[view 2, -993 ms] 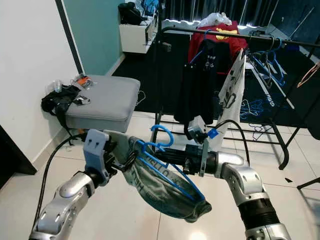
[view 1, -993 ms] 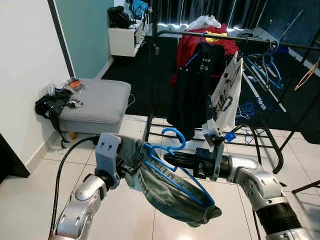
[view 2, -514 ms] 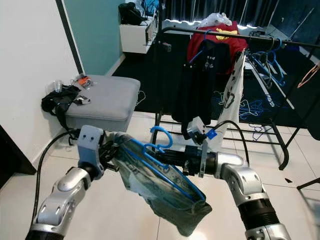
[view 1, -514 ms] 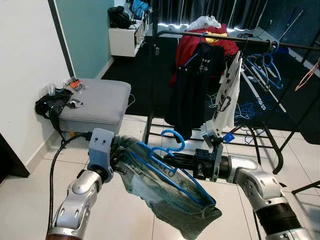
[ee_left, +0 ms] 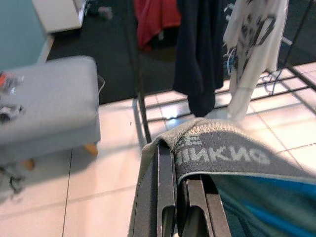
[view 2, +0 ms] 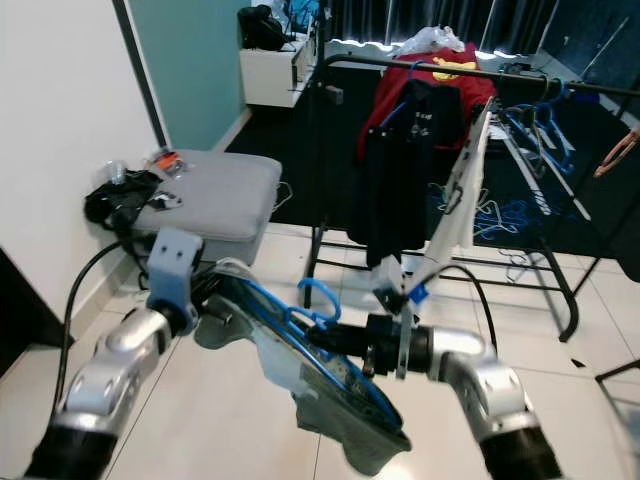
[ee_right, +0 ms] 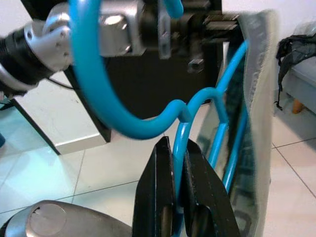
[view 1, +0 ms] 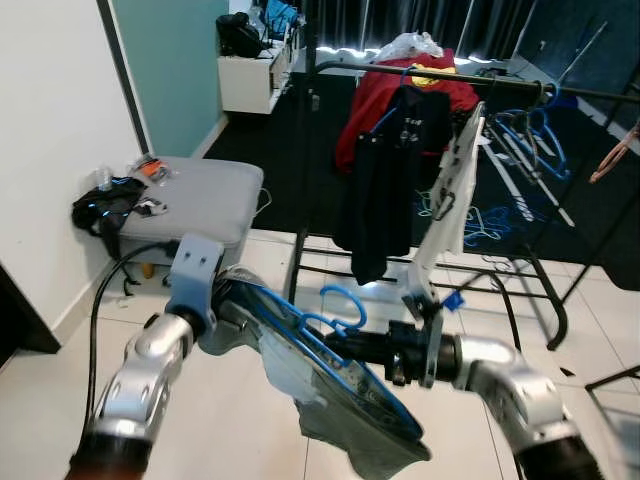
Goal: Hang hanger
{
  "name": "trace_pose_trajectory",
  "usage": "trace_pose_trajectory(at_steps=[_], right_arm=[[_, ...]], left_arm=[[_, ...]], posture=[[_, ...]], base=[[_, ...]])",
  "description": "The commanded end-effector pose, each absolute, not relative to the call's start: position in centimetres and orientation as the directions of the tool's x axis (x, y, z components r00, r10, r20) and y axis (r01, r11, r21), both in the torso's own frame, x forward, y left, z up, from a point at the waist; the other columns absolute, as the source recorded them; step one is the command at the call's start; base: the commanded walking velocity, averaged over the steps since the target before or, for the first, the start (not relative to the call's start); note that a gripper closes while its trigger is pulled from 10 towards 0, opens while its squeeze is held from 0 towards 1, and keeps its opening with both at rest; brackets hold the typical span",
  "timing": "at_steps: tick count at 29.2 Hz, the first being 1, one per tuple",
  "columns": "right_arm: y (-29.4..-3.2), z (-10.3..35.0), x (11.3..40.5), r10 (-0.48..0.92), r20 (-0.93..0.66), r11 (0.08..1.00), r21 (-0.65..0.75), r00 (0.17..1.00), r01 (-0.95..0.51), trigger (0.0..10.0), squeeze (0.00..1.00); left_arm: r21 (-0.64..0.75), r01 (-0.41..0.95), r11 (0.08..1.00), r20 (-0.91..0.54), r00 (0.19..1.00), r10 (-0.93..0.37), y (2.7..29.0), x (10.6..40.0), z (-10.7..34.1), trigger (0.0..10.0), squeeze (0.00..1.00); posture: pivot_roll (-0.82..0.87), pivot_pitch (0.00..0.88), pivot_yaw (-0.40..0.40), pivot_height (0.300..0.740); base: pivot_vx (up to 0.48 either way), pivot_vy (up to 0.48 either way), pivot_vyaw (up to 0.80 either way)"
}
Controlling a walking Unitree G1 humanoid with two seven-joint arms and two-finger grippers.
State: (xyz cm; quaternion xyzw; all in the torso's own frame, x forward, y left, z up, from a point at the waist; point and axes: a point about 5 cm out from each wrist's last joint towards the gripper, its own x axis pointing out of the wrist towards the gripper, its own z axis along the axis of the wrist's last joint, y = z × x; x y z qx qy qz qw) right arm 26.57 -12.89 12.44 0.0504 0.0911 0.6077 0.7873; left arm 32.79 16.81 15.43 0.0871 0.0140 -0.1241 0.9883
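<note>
A blue plastic hanger [view 1: 352, 297] is held in mid-air in front of me, with a grey-green garment [view 1: 345, 425] draped over it. My right gripper [view 1: 337, 342] is shut on the hanger's neck just under the hook, which the right wrist view shows pinched between its fingers [ee_right: 159, 163]. My left gripper [view 1: 238, 293] is shut on the garment's printed waistband [ee_left: 223, 154] and holds it stretched over the hanger's left shoulder. The black clothes rack rail [view 1: 430, 72] runs across the far side, beyond both grippers.
On the rack hang a red shirt [view 1: 372, 95], a black garment [view 1: 385, 180] and a white printed shirt [view 1: 448, 195], with blue hangers [view 1: 525, 130] further right. A grey ottoman [view 1: 195, 200] with a black bag [view 1: 98, 212] stands at the left wall. The floor is tiled.
My left gripper has moved up and to the left with the waistband, stretching the garment along the hanger. My right gripper, still holding the hanger, has sunk slightly.
</note>
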Motion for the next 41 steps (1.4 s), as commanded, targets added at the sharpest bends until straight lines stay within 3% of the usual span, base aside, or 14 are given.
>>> trace_pose_trajectory(at_steps=[1, 4, 6, 11, 18, 31, 41], right_arm=[[-13.6, 11.2, 25.7, 0.958, -0.142, 0.273, 0.194, 0.248, -0.942, 10.0, 0.0], [-13.9, 10.6, 25.3, 0.926, -0.151, 0.361, 0.083, 0.346, -0.929, 10.0, 0.0], [-13.9, 10.6, 25.3, 0.926, -0.151, 0.361, 0.083, 0.346, -0.929, 10.0, 0.0], [-14.3, 10.8, 25.6, 0.87, -0.098, 0.478, -0.066, 0.483, -0.876, 10.0, 0.0], [-14.5, 12.0, 25.8, 0.822, 0.009, 0.561, -0.184, 0.569, -0.807, 10.0, 0.0], [-14.3, 13.1, 25.9, 0.749, 0.126, 0.658, -0.259, 0.65, -0.708, 10.0, 0.0], [-14.2, 12.6, 25.2, 0.752, 0.114, 0.656, -0.23, 0.649, -0.719, 10.0, 0.0]], left_arm=[[0.213, 0.082, 0.974, -0.042, 0.996, -0.075, 20.7, 33.5, 16.3, 0.0, 0.0], [0.224, 0.047, 0.973, -0.035, 0.999, -0.04, 20.8, 34.8, 17.0, 0.0, 0.0], [0.224, 0.047, 0.973, -0.035, 0.999, -0.04, 20.8, 34.8, 17.0, 0.0, 0.0], [0.25, 0.035, 0.968, -0.045, 0.999, -0.025, 20.9, 35.4, 17.0, 0.0, 0.0], [0.287, 0.06, 0.956, -0.124, 0.992, -0.025, 21.1, 35.0, 14.8, 0.0, 0.0], [0.292, 0.088, 0.952, -0.2, 0.979, -0.029, 20.8, 34.6, 12.2, 0.0, 0.0], [0.283, 0.051, 0.958, -0.188, 0.982, 0.003, 21.5, 35.1, 12.7, 0.0, 0.0]], posture=[[0.01, 0.0, -0.034, 0.74], [0.0, 0.0, -0.027, 0.74], [0.0, 0.0, -0.027, 0.74], [0.0, 0.0, -0.024, 0.74], [-0.01, 0.0, -0.026, 0.74], [-0.03, 0.0, -0.017, 0.74], [-0.03, 0.0, -0.022, 0.74]], base=[[0.0, 0.0, 0.0], [0.0, 0.0, 0.0], [0.0, 0.0, 0.0], [0.0, 0.0, 0.0], [0.0, 0.0, 0.0], [0.0, 0.0, 0.0], [0.0, 0.0, 0.0]])
